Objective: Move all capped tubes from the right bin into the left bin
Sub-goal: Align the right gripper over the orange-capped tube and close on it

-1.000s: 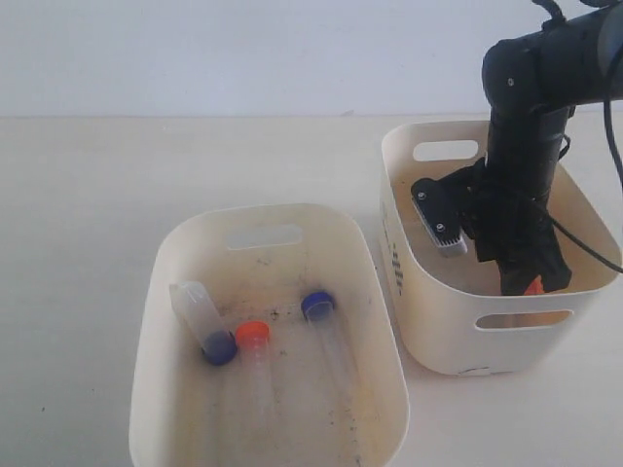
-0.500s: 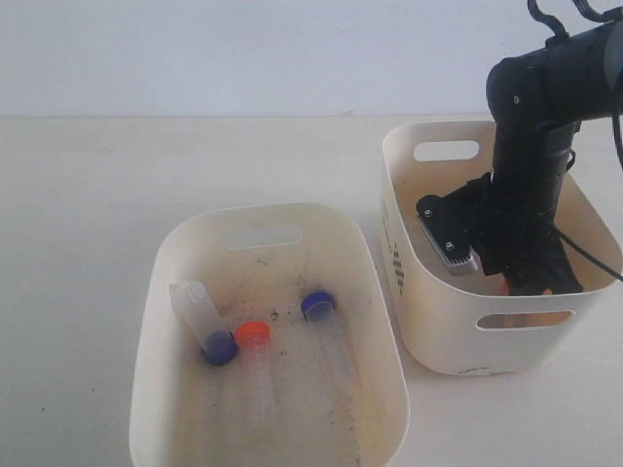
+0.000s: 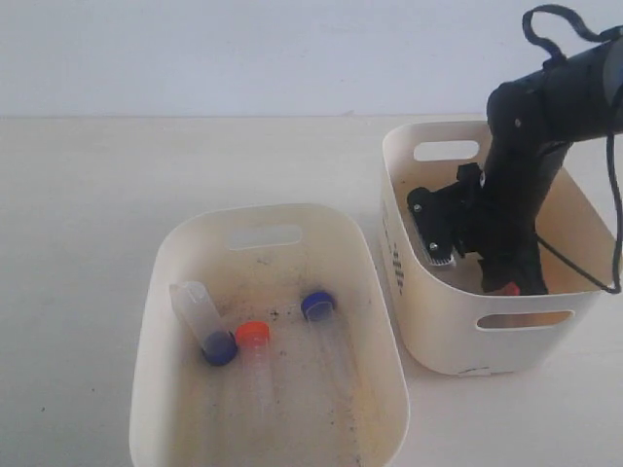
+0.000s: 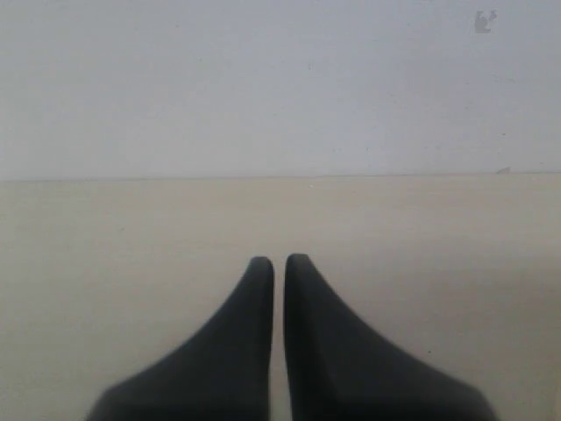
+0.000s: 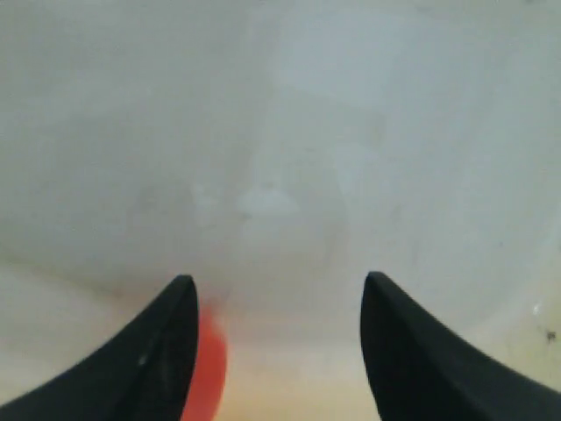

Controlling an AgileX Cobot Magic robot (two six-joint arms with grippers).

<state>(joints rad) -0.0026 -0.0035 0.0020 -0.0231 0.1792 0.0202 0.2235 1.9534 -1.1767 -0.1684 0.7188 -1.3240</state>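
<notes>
The right bin (image 3: 443, 336) holds one orange-capped tube, of which only the cap (image 3: 509, 289) (image 5: 209, 368) shows. My right gripper (image 3: 519, 277) (image 5: 278, 279) is down inside that bin, open, with the orange cap just inside one fingertip (image 5: 180, 294); I cannot tell whether they touch. The left bin (image 3: 161, 282) with the grimy floor contains three tubes: one blue-capped (image 3: 220, 347), one orange-capped (image 3: 253, 333) and another blue-capped (image 3: 316, 305). My left gripper (image 4: 279, 259) is shut on nothing above bare tabletop and does not appear in the exterior view.
The two bins stand side by side on a pale table (image 3: 88, 195), almost touching. The right arm's black body (image 3: 521, 146) and its cable (image 3: 608, 243) fill much of the right bin. A white wall runs behind the table.
The right arm has sunk deeper into the right bin and swung a little to the left. The orange cap now shows lower, near the bin's front wall. The left bin's tubes have not moved.
</notes>
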